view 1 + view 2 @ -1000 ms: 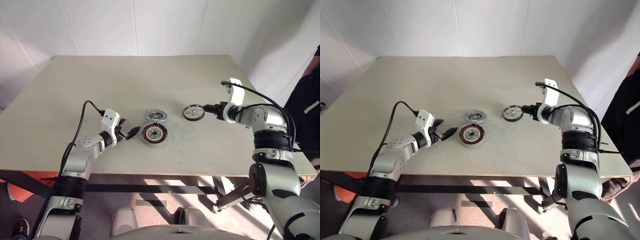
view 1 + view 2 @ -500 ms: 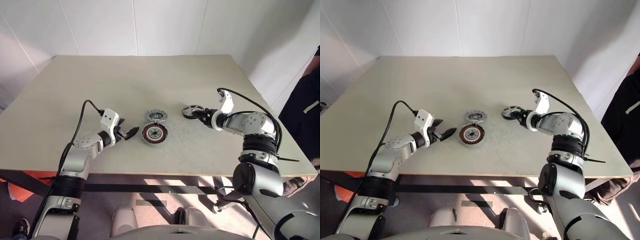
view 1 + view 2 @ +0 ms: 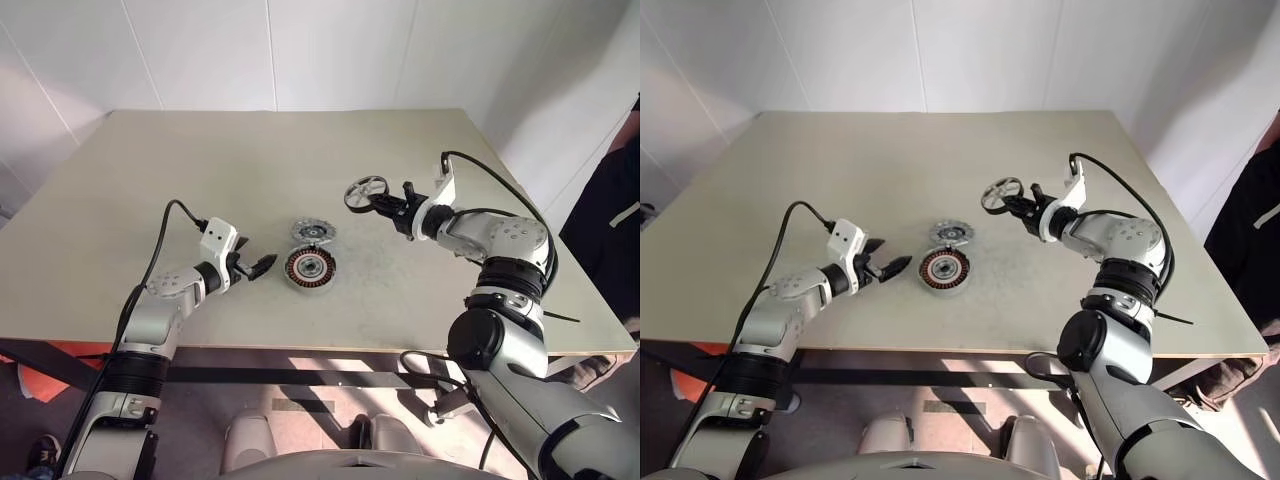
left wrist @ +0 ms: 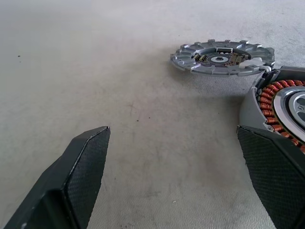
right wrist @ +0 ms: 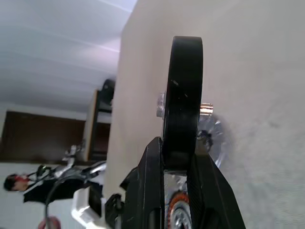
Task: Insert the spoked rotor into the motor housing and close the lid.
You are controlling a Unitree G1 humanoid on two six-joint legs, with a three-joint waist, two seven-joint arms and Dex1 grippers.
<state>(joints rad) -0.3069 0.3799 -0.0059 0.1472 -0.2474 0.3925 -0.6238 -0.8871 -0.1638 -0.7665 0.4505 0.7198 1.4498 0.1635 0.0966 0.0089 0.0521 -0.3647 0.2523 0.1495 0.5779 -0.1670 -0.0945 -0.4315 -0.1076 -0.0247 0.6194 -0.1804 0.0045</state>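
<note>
The spoked rotor (image 3: pixel 366 192) is a black ring with thin pale spokes running to a small light hub. It is off the table (image 3: pixel 200 160), tilted and raised above the bare surface to the right of the other two parts. The right gripper (image 3: pixel 388 204) has its black fingers pinched on the ring's rim; in the right wrist view the rotor (image 5: pixel 182 105) is seen edge-on, a thick black band clamped between the two fingers (image 5: pixel 147 186), with a short stub of the hub sticking out to either side, silver on the left and copper-coloured on the right. Its spokes cannot be made out from that angle.

The motor housing (image 3: pixel 307 268) lies flat near the table's front, dark-rimmed with a copper-red ring of windings around a silver hub. Touching or just behind it sits the lid (image 3: pixel 311 233), a grey metal disc with a notched rim. In the left wrist view the housing (image 4: pixel 281 102) is cut off at the edge and partly covered by a finger.

The left gripper (image 3: pixel 256 266) hovers just left of the housing, jaws spread wide and holding nothing
</note>
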